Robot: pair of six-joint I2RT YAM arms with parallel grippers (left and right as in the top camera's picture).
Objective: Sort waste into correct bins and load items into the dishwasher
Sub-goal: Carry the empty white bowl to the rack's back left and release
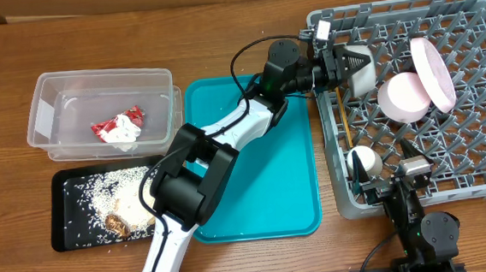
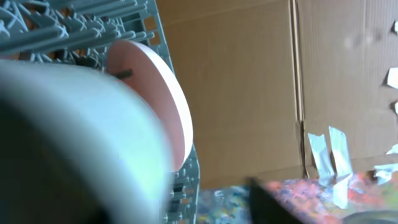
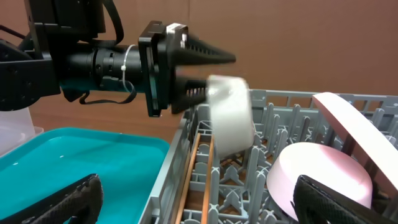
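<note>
On the wooden table [image 1: 218, 26], from left to right:
- 1 clear tub [image 1: 49, 124], far left: it holds 1 red-and-silver wrapper [image 1: 105, 127] and 1 white tissue [image 1: 125, 137], touching each other.
- 1 black tray [image 1: 61, 239], just on the near side of the tub: it holds brown food scraps [image 1: 119, 222] among scattered white grains [image 1: 101, 190].
- 1 teal tray [image 1: 264, 194], between the 2 bins and the rack, with the left arm reaching across it.
- 1 grey dish rack [image 1: 485, 162], on the right side.
- 1 left gripper [image 3: 217, 74], at the rack's far-left corner, its 2 fingers parted.
- 1 white bowl [image 3: 230, 115], on its side and blurred, just beside the lower finger and over the rack. Contact cannot be told.
- 1 pink bowl [image 1: 402, 99], tipped in the rack against the plate.
- 1 plate [image 1: 433, 73], standing on edge just right of the pink bowl.
- 2 chopsticks [image 1: 346, 133], lying along the rack's left wall.
- 1 small white cup [image 1: 365, 157], in the rack's near-left part.
- 1 right gripper [image 3: 199, 193], at the rack's near edge beside the cup, jaws wide apart and holding nothing.
</note>
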